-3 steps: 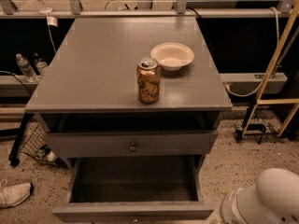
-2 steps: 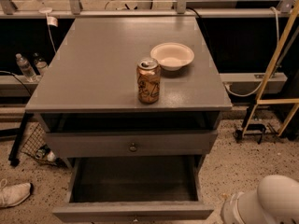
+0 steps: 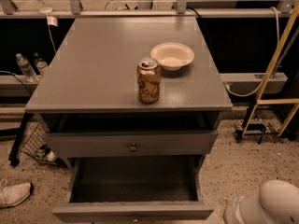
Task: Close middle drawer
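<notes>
Found the middle drawer [image 3: 134, 183] pulled well out at the bottom centre of the frame, with its deep dark box open to view and its low flat front running along the bottom edge (the small knob only just showing there). Saw above it a taller grey drawer front [image 3: 84, 143] with a round knob [image 3: 133, 147] at its centre, set back under the cabinet, and over that a dark gap beneath the grey cabinet top [image 3: 103, 64].

Noted on that top a brown drink can [image 3: 148, 80] standing upright near the front edge, and a shallow white bowl [image 3: 172, 55] just behind it and to the right, near but not touching.

Could not find the gripper anywhere in the frame, so could not tell whether clenched or released. Saw only a white rounded arm part [image 3: 271, 204] in the lower right corner, just right of the open drawer's front corner.

Noticed a white shoe [image 3: 13, 193] on the speckled floor at lower left, two water bottles [image 3: 25, 67] at the left edge, and a yellow frame [image 3: 273, 64] leaning at the right.
</notes>
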Robot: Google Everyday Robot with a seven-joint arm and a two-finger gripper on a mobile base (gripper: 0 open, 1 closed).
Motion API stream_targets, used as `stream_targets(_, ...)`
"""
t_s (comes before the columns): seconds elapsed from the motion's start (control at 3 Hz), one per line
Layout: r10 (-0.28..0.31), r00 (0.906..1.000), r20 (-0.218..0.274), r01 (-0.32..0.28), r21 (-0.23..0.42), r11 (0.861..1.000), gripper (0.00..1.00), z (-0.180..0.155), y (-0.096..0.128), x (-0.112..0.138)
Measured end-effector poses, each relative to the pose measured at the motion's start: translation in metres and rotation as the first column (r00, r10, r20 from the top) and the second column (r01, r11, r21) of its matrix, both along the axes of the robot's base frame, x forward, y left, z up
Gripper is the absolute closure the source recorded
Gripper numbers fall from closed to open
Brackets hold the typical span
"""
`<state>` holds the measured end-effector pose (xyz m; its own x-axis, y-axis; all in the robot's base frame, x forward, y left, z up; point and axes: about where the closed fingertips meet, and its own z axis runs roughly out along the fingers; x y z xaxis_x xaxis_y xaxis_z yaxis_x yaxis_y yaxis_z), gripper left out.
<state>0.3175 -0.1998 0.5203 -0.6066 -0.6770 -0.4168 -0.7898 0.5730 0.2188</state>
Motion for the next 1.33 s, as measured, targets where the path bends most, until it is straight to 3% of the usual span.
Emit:
stream_targets(0.33,0.010,0.9997,-0.023,-0.010,0.026,1.000,0.13,-0.018,0.000,0.002)
stream_targets(1.33,0.014,0.9988,-0.046,-0.011,0.054,0.998,0.82,-0.057,0.004,0.001)
